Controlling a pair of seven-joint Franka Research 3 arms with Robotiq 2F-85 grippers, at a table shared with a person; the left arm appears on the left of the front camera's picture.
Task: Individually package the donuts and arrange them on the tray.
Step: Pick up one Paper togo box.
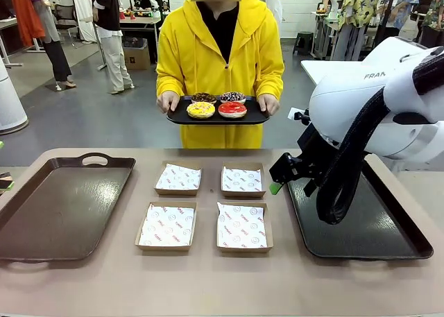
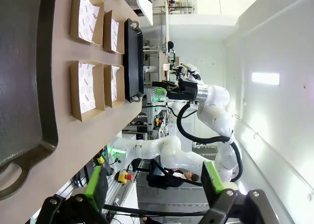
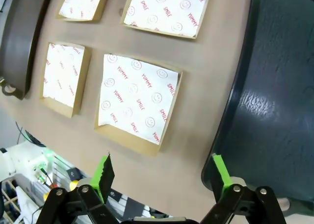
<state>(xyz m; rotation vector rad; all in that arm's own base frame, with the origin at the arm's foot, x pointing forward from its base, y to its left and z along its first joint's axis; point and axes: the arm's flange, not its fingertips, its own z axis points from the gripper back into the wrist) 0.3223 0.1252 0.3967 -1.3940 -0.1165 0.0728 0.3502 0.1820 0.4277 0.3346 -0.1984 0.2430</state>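
Four donuts [image 1: 232, 109] sit on a black tray [image 1: 182, 118] held by a person at the far side of the table [image 1: 208, 282]. The left pincer [image 2: 153, 181] and right pincer [image 3: 162, 174] both gape wide and empty, the right one beside paper-lined boxes [image 3: 132, 104].

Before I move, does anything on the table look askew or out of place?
Only a small thing: the paper in the near-right box sits twisted, with one corner up against the rim. Nothing looks spilled or damaged.
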